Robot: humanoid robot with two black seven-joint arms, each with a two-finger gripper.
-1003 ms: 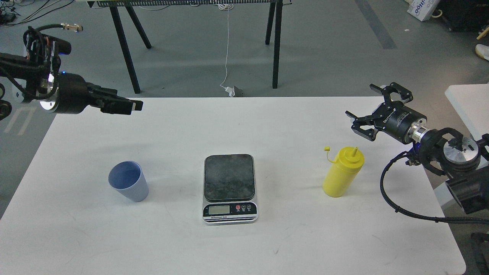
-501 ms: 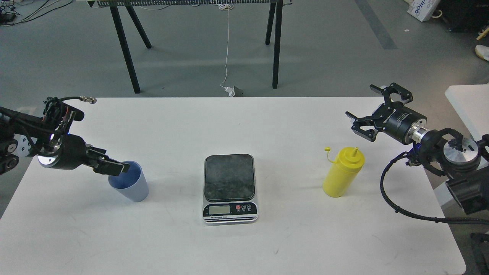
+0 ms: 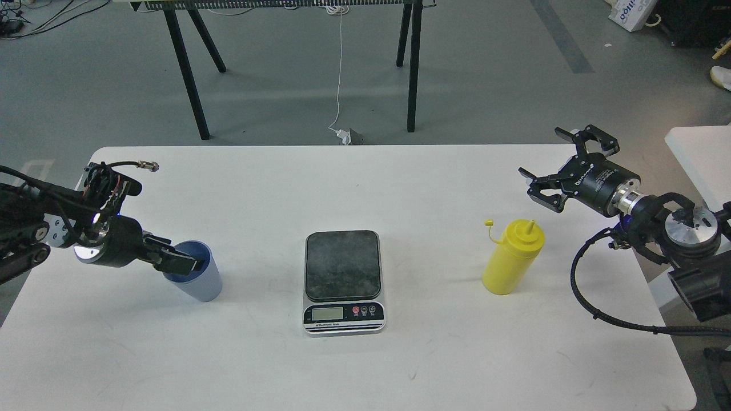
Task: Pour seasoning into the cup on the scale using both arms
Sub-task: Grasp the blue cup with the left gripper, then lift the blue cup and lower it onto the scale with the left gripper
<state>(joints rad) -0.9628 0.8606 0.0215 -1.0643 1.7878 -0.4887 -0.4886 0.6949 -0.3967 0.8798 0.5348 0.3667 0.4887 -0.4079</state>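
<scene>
Jaws standing spread on right gripper at right edge, unreadable on left gripper reaching cup at lower left; scale sitting bare, seasoning waiting untouched.

Blue cup, scale, yellow seasoning stand apart.

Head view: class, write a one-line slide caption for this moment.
Left gripper reaches the blue cup's rim; scale bare, yellow bottle waits below the open right gripper.
</scene>
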